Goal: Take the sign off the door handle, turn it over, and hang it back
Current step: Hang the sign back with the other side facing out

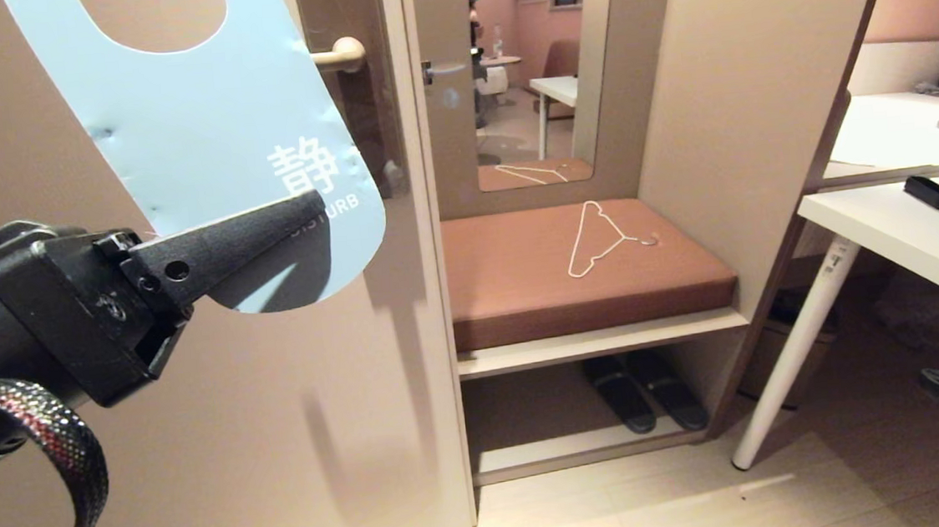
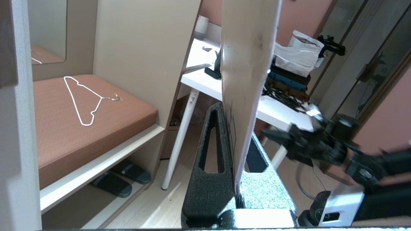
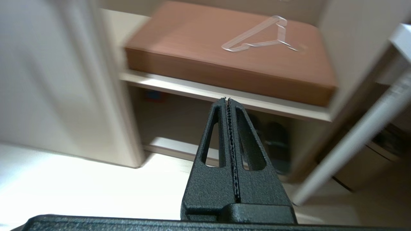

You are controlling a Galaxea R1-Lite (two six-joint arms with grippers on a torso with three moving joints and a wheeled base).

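Observation:
The sign (image 1: 200, 142) shows its pale blue-grey face with white lettering and hangs free in front of the door, its large hole at the top. It is off the door handle (image 1: 340, 56), a cream lever just right of it. My left gripper (image 1: 310, 209) is shut on the sign's lower rounded end. In the left wrist view the sign (image 2: 247, 64) stands edge-on between the fingers (image 2: 212, 144). My right gripper (image 3: 227, 100) is shut and empty, low down and pointing toward the bench. It also appears blurred in the left wrist view (image 2: 269, 134).
A white wire hanger (image 1: 597, 237) lies on the brown cushioned bench (image 1: 523, 301) right of the door. Dark slippers (image 1: 643, 392) sit on the shelf beneath. A white desk (image 1: 920, 245) with bags stands at the right. A mirror (image 1: 521, 67) is above the bench.

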